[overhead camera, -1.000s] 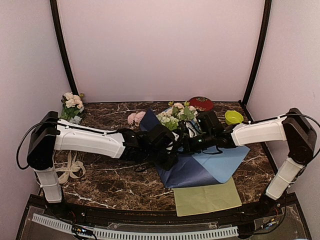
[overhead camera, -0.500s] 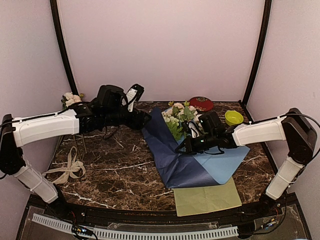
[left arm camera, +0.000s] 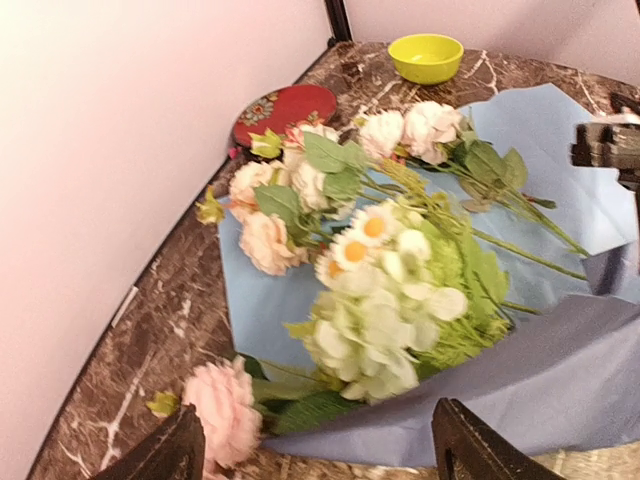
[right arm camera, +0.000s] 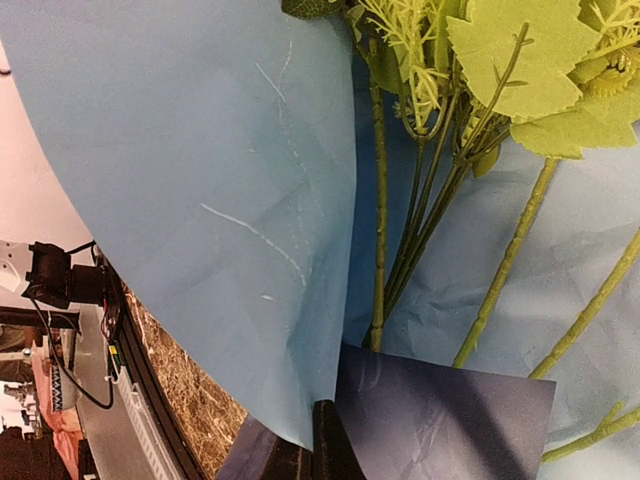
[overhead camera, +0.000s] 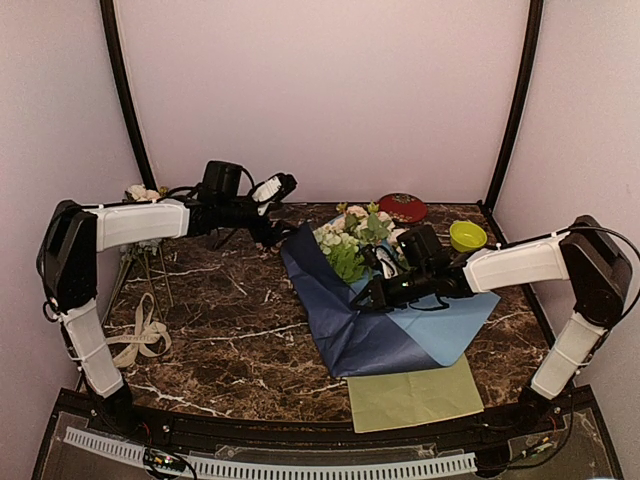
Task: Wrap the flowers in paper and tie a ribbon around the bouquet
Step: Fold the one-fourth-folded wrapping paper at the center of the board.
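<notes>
Marble-look dark table [overhead camera: 230, 330] under paper [overhead camera: 360, 335]; pale pink walls [overhead camera: 320, 90]; black poles [overhead camera: 125, 90].

The paper [overhead camera: 340, 305] is dark navy on one face and lighter sky blue on the other, both showing mid-table. The flowers [left arm camera: 380, 290] mix peach-pink and cream roses, white daisies with yellow centres, pale green-white clusters and bright green leaves. A yellow-green sheet [overhead camera: 415, 395] lies by the front edge. At the far edge is a red tin [overhead camera: 402, 207] with a multicoloured pattern, and near the far right corner a lime-green bowl [overhead camera: 467, 235]. The beige ribbon [overhead camera: 140, 340] lies by the left edge of the dark brown, white-veined marble table [overhead camera: 230, 330].
</notes>
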